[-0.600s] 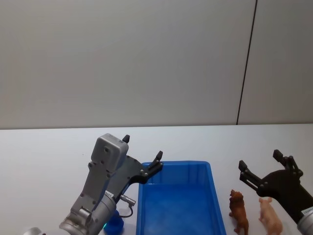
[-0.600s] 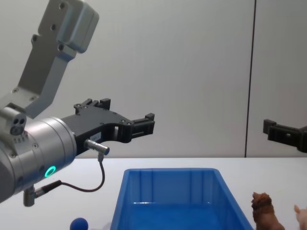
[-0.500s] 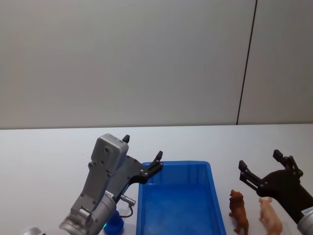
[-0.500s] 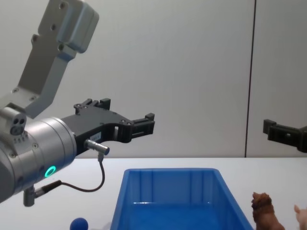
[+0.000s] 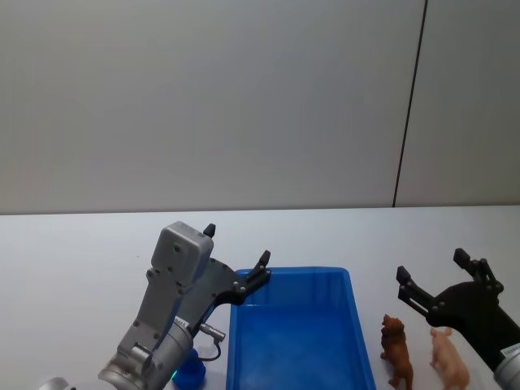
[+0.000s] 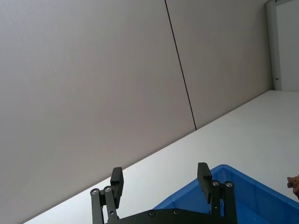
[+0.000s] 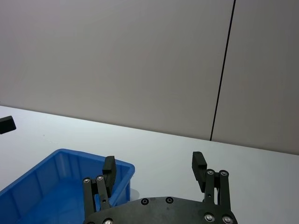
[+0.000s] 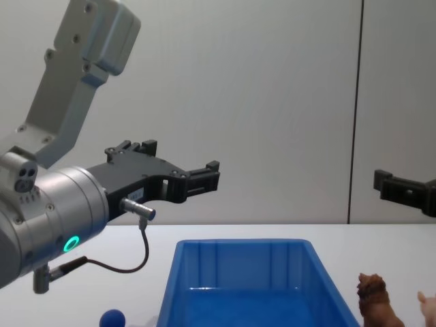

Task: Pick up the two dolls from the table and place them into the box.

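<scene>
You've boxed nothing: pig (image 5: 449,357) and brown doll (image 5: 396,349) stand under your right claw (image 5: 431,264), gaping empty like the left claw (image 5: 236,244) beside the box (image 5: 309,270)

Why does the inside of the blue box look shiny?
Head view: a pale patch of light glares inside the box by its far wall; chest view: the same sheen sits low inside; the table looks evenly lit.
</scene>
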`<state>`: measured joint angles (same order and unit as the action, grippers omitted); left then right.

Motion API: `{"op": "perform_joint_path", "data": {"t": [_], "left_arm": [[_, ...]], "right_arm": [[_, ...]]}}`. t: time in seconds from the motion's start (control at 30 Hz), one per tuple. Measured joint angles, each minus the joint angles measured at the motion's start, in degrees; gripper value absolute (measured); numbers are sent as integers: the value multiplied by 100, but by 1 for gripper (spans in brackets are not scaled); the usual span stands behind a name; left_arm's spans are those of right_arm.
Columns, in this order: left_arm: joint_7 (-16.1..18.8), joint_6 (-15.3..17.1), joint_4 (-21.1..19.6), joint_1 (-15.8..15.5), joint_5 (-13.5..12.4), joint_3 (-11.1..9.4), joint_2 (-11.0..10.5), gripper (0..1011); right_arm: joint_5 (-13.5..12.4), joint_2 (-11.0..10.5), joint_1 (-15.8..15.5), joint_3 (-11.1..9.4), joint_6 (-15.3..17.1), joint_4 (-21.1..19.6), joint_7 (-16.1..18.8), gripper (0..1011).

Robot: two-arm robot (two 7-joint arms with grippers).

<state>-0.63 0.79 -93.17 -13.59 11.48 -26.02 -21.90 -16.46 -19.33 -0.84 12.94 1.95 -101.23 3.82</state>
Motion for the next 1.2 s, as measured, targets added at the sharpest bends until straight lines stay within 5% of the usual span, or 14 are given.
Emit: {"op": "perform_joint_path", "data": {"t": [1.2], "left_arm": [[0, 0, 0, 0, 0, 0, 0, 1001]], "right_arm": [[56, -16, -101, -18, 202, -133, -212, 1001]]}}
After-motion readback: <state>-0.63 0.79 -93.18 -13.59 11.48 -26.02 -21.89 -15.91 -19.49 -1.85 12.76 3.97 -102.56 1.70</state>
